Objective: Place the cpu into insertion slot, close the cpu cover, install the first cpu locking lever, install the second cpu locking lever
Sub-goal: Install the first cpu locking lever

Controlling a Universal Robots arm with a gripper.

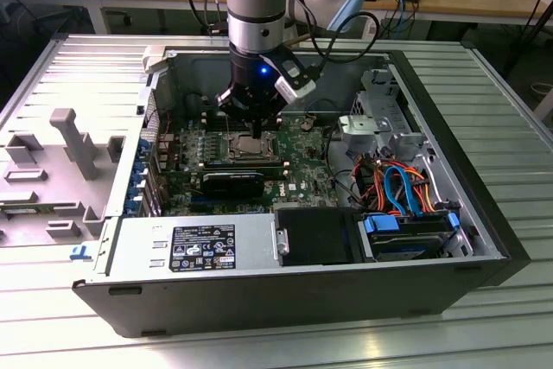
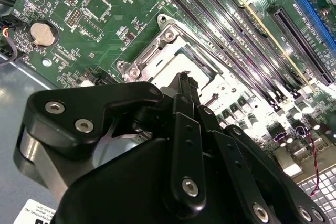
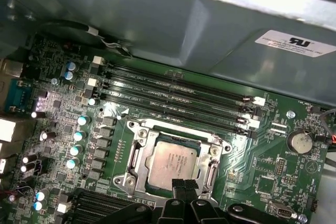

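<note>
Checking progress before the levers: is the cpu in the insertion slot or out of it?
In. The cpu lies flat inside the insertion slot, silver top up, with the claw at its edge.

One robot arm (image 1: 256, 6) reaches into one open computer case (image 1: 285, 291), and it carries one hand (image 3: 183, 186). On the one green circuit board (image 3: 262, 177) sits one socket (image 3: 137, 150) with one chip (image 3: 170, 163) lying in it. Four long black memory slots (image 3: 178, 100) run side by side in the first wrist view. One round coin battery (image 3: 301, 141) lies near them. One row of four blue-topped capacitors (image 3: 77, 142) stands beside the socket. In the exterior view, one bundle of coloured cables (image 1: 397, 183) fills a corner of the case.
</note>
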